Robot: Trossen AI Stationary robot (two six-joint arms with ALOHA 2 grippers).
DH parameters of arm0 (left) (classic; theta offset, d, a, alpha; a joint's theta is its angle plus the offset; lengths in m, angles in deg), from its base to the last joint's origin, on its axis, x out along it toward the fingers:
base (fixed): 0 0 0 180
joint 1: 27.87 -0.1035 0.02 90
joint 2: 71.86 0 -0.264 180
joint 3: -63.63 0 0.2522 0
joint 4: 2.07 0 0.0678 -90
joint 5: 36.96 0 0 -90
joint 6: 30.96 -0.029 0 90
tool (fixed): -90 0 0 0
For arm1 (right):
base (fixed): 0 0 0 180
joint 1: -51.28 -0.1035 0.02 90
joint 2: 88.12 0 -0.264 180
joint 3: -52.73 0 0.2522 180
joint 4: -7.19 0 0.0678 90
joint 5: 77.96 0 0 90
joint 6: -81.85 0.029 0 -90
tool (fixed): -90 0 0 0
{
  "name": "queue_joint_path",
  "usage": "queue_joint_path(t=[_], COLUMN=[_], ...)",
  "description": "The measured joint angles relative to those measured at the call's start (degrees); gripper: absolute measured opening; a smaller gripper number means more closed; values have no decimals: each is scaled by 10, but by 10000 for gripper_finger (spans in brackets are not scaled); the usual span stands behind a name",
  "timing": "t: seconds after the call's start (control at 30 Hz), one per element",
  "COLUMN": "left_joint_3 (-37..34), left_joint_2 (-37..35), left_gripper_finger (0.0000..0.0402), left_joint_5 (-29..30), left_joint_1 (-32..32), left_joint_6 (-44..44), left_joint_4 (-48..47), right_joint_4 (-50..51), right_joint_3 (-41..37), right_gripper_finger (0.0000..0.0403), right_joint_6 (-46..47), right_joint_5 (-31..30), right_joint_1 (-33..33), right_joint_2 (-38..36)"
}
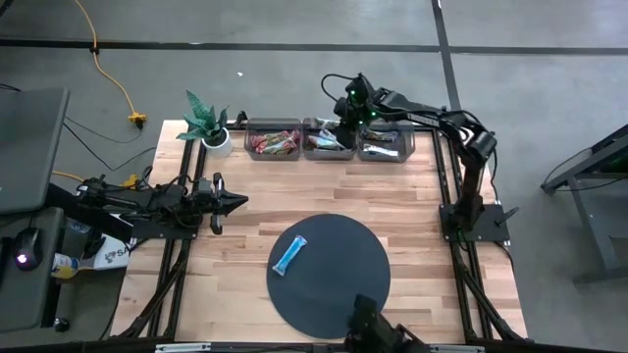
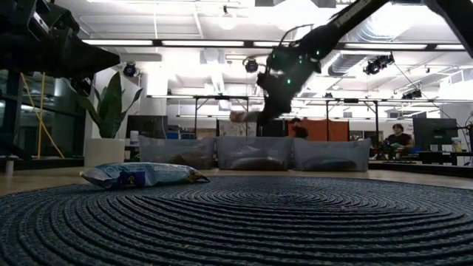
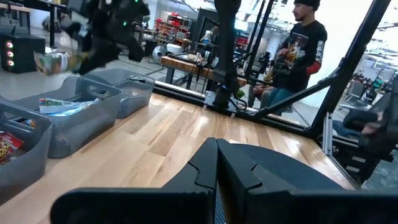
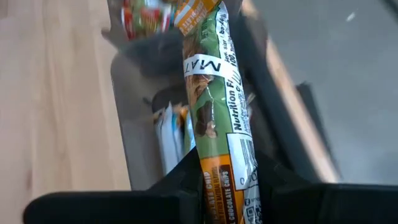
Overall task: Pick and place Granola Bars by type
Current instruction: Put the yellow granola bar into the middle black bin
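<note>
Two dark arms work over a pale wooden table (image 1: pixel 412 211), and the biggest thing on it is a round dark mat (image 1: pixel 339 284) near the front edge. Along the far edge three clear bins stand in a row, touching side to side: the left bin (image 1: pixel 274 140) holds red-wrapped bars, the middle bin (image 1: pixel 322 140) a mixed green-brown lot, the right bin (image 1: pixel 386 144) pale blue ones. A potted plant (image 1: pixel 208 125) sits just beside the left bin, at the table's far left corner. The right arm reaches from its post on the right side out to the row, and the right gripper (image 1: pixel 345 110) hangs above the middle bin; its wrist camera shows the fingers clamped on a green bar (image 4: pixel 214 118), a green and orange wrapper with a white band, held lengthwise between them, with the bin and its bars below. From table height that gripper is plainly up in the air, clear of the bin rims. The left gripper (image 1: pixel 234 202) waits low over the left side of the table, pointing toward the middle, its fingers pressed together. One blue bar (image 1: pixel 289 255) lies flat on the left part of the mat, well apart from both grippers. Beyond the table a person (image 3: pixel 301 46) in dark clothes sits among the racks.
</note>
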Motion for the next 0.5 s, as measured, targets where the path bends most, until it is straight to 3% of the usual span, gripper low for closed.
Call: queue_joint_path(t=[0.23, 0.5], left_joint_3=[0, 0], left_joint_2=[0, 0], left_gripper_finger=[1, 1], left_joint_5=[0, 0], left_joint_1=[0, 0], left_joint_6=[0, 0], left_joint_4=[0, 0], right_joint_4=[36, 38], right_joint_3=[0, 0], right_gripper_finger=[57, 57], right_joint_6=[11, 94], right_joint_5=[39, 92], right_joint_1=[10, 11], right_joint_2=[20, 20])
